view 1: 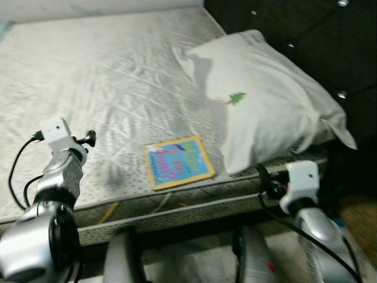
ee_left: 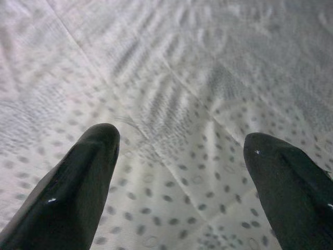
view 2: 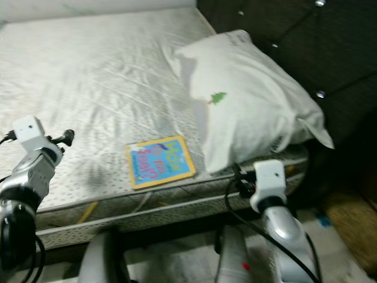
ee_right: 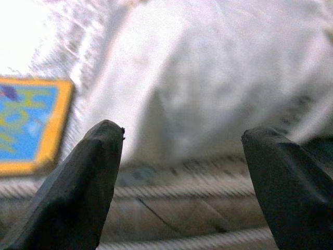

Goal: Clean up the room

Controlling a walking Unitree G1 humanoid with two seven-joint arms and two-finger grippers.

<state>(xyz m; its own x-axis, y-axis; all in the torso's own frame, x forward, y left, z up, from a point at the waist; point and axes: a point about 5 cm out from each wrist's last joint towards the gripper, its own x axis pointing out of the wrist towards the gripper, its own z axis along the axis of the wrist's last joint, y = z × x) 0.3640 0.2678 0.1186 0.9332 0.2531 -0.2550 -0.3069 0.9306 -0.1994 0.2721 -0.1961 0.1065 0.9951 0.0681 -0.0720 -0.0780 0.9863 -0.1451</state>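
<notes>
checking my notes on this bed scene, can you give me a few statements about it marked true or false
1. The book lies flat on the mattress, near its front edge. True.
2. The pillow covers the book. False: the pillow lies beside the book, toward the robot's right.
3. The left gripper is open over bare mattress. True.
4. The right gripper is shut on the book. False: it is open and empty, facing the mattress edge with the pillow ahead.
5. The pillow bears a small green tree print. True.
</notes>
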